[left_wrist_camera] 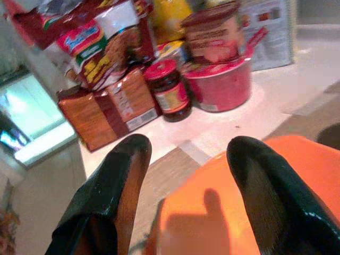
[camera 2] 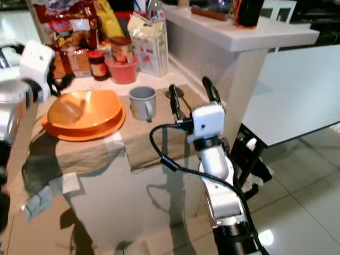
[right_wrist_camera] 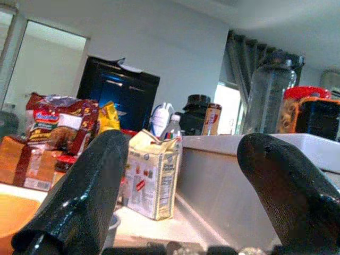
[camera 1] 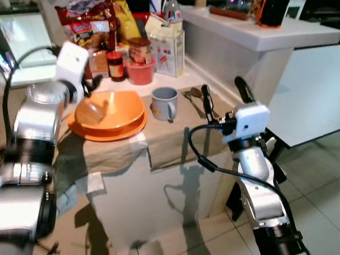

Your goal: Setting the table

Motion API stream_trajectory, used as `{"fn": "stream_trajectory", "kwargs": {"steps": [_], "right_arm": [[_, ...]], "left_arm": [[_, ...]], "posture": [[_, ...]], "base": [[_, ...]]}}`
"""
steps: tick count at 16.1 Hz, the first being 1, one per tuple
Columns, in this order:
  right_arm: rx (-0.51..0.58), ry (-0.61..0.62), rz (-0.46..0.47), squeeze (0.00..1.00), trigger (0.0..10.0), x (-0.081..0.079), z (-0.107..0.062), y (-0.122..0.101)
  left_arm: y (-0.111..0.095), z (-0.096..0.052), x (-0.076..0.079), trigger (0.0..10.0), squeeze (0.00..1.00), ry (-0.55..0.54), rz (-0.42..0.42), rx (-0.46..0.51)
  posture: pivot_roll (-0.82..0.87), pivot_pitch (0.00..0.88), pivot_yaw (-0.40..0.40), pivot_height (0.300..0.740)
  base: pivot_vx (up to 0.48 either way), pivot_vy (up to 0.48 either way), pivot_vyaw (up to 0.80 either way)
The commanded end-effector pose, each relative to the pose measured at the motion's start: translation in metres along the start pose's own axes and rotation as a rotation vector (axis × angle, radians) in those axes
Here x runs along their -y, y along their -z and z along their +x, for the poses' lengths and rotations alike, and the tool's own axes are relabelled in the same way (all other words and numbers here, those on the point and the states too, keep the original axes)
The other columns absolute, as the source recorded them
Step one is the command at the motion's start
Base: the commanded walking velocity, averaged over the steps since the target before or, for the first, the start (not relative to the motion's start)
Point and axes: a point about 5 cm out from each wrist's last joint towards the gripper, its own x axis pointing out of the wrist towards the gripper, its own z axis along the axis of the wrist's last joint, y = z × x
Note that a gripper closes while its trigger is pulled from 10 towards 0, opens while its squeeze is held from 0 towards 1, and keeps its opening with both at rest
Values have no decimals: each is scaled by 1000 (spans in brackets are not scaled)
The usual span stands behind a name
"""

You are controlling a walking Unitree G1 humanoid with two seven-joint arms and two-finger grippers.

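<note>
The left gripper [left_wrist_camera: 186, 175] hovers wide open and empty over the near rim of the orange bowl [camera 1: 114, 109], which sits in an orange plate [camera 1: 109, 130] with food packets [left_wrist_camera: 106, 69] crowded just beyond. The right gripper [camera 1: 223, 93], fingers spread and empty, points up at the counter's right edge. Just to its left lie a spoon [camera 1: 194, 103], lengthwise away from the robot, and a grey mug [camera 1: 164, 101], handle toward the robot.

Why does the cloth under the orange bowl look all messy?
The tan cloth lies crooked and rumpled, drooping unevenly over the counter's front edge. The orange bowl on its plate, the grey mug and the spoons stand properly; nothing has spilled.
</note>
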Motion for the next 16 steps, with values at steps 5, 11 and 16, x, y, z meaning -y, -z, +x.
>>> {"fn": "stream_trajectory", "kwargs": {"steps": [5, 11, 16], "right_arm": [[-32, -5, 21, 0, 10000, 0, -4, 2], [-84, -51, 67, 0, 10000, -6, -8, 9], [-106, -66, 70, 0, 10000, -6, -11, 12]], "left_arm": [[-6, -3, -37, 10000, 0, -100, -165, -45], [43, -5, -35, 10000, 0, -1, -345, -284], [70, -9, -29, 10000, 0, 4, -392, -363]], "posture": [[10, 0, 36, 736], [25, 0, 31, 736], [16, 0, 26, 736]], "base": [[0, 0, 0], [0, 0, 0], [0, 0, 0]]}}
